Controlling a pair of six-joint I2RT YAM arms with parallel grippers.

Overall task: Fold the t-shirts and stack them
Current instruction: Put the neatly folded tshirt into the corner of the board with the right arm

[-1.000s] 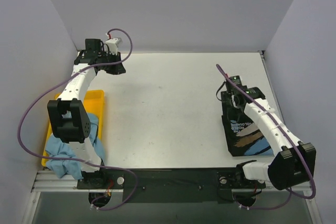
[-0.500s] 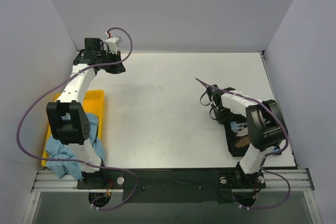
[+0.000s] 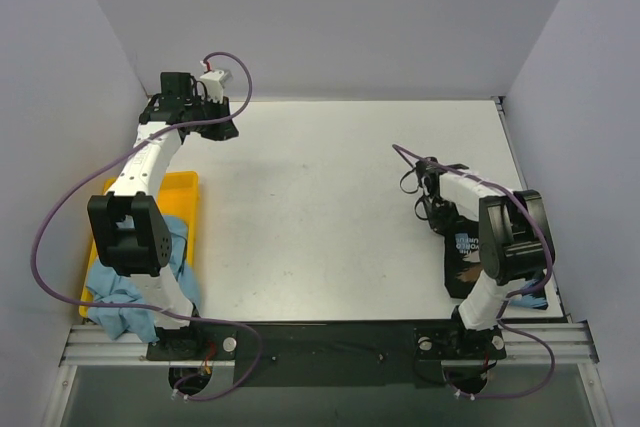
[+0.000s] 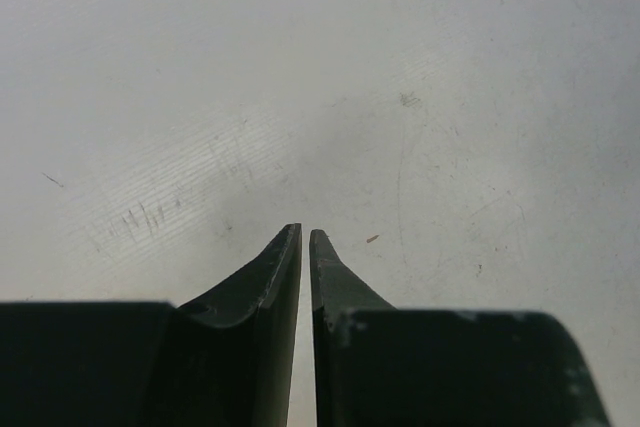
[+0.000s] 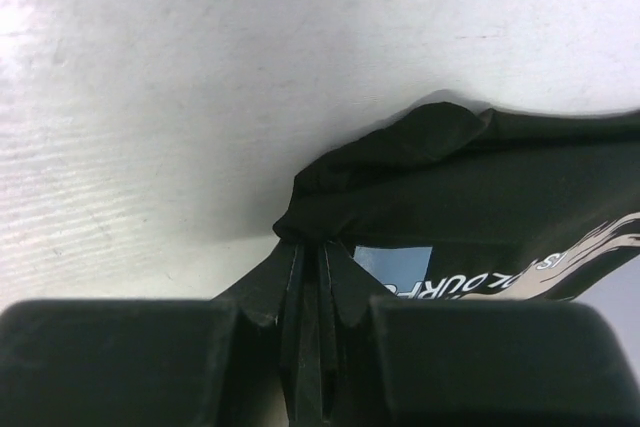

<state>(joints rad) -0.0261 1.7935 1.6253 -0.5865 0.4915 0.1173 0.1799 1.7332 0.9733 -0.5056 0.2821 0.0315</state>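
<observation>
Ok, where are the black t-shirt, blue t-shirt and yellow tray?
black t-shirt (image 5: 480, 162): right wrist view, plain cloth
light blue t-shirt (image 3: 118, 309): top view, crumpled end
yellow tray (image 3: 183, 183): top view, far rim

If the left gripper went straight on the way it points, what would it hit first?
Most likely the bare table: the left gripper angles down at it, and its wrist view shows nothing else ahead. Depth is unclear.
</observation>
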